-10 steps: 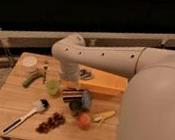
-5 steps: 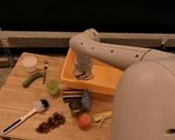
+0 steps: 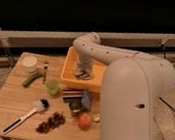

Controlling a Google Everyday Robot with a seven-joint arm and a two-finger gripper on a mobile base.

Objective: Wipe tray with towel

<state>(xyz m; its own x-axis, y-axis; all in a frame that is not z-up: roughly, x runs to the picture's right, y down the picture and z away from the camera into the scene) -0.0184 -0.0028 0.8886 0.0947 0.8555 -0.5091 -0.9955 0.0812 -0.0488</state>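
1. Wooden slats make up the low worktop, which stands on a pale floor in front of a dark wall with a light rail running across it.
2. At the far left corner sits a round white container. Just in front of it a green vegetable lies at a slant.
3. Toward the near left corner lies a brush, its white handle pointing to that corner and its dark head toward the middle.
4. A thin upright object stands right of the white container. A small green cup stands nearer the middle, just beside the tray's left front corner.
5. A cluster of dark fruit lies near the front edge, right of the brush head.
6. The orange tray rests against the far edge, about midway along it.
7. The gripper points down above the tray, well over its floor. Whether it is apart or closed cannot be told. A greyish patch lies under it, but I cannot tell if that is the towel.
8. In front of the tray sit a dark, striped object and a blue object, touching each other.
9. A red-orange fruit lies near the front edge.
10. The white robot arm covers the worktop's right side.
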